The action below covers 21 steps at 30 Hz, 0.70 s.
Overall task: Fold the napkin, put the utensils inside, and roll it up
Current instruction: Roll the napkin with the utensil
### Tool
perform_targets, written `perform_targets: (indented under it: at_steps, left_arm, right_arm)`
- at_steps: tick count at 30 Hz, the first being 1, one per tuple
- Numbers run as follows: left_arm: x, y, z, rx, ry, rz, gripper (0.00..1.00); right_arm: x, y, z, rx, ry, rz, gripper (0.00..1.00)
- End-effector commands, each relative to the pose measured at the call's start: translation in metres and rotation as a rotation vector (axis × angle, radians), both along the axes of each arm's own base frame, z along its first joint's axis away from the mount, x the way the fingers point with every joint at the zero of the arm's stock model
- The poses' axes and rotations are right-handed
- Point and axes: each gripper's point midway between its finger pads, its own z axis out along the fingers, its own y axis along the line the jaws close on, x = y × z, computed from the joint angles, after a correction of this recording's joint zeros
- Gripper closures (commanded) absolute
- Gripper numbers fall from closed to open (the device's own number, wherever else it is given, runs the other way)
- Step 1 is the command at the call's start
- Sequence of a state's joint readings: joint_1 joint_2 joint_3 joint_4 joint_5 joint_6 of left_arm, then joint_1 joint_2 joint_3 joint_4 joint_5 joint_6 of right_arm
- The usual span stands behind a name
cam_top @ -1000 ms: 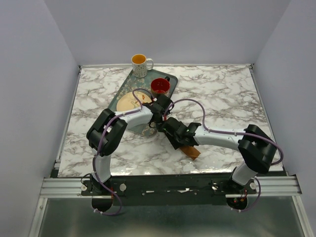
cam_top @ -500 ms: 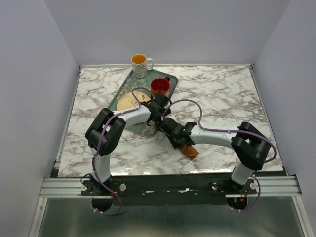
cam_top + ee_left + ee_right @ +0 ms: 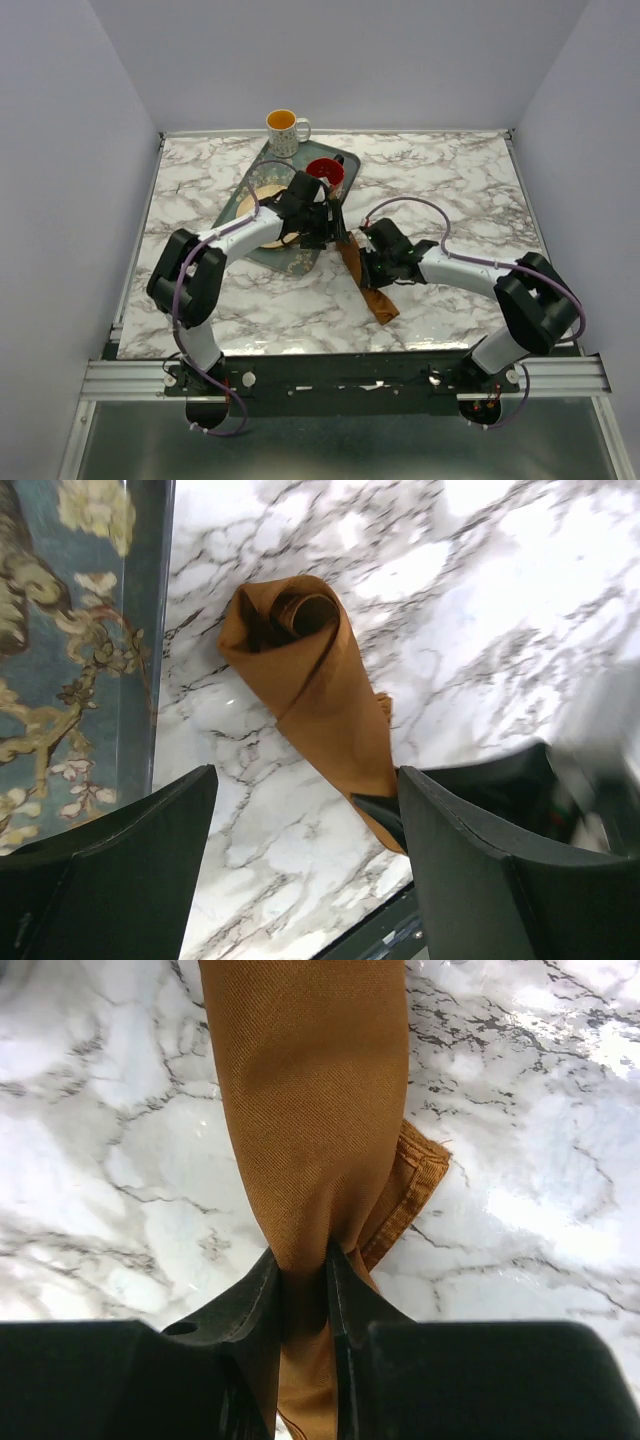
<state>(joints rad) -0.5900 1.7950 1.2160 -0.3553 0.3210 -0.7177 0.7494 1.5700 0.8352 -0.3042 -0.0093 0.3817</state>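
Your right end effector (image 3: 300, 1260) is clenched on the napkin (image 3: 300, 1090), both fingers pinching the rust-brown cloth tight. From above, that grip lands a little past the middle of the roll, toward its near end. The napkin lies on the marble counter (image 3: 450, 190) as a slim rolled tube, long axis running from 11 o'clock down to 5 o'clock in the overhead view, its far end just beside the near-right edge of the dark green patterned tray (image 3: 60, 630). Your left end effector (image 3: 305, 780) is released, its fingers (image 3: 130, 870) spread wide with nothing between them, hovering at the tray's edge. In its wrist view the roll's open far end sits at about 12 o'clock, the tube trailing off toward 5 o'clock. So the left is the nearer arm to that free end, and the right holds the near half. Look at the cloth: thin, matte, finely woven, a soft spiral at the open mouth, one hemmed corner poking out loose beside the right fingers. No silvery utensils show anywhere, and whether they sit inside the roll you cannot tell. The roll looks formed, so what's left is likely tidying; that stray corner could unwind if the right lets go carelessly.
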Motion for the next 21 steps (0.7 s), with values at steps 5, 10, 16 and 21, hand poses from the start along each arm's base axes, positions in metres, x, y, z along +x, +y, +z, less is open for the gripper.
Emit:
perform_targets:
  at_steps: [5, 10, 16, 21]
  left_arm:
    - [-0.004, 0.004, 0.048, -0.079, -0.104, -0.026, 0.18]
    - [-0.028, -0.016, 0.034, -0.072, -0.048, -0.098, 0.18]
    - [-0.045, -0.037, 0.009, -0.039, -0.001, -0.138, 0.18]
    - [-0.042, -0.042, -0.003, -0.024, 0.029, -0.125, 0.18]
  right_arm:
    - [-0.035, 0.011, 0.005, 0.554, 0.337, 0.028, 0.74]
    - [-0.041, 0.008, -0.001, 0.703, 0.492, 0.014, 0.7]
    - [-0.037, 0.0, -0.006, 0.728, 0.505, -0.013, 0.61]
    - [-0.032, -0.007, -0.008, 0.679, 0.472, -0.031, 0.56]
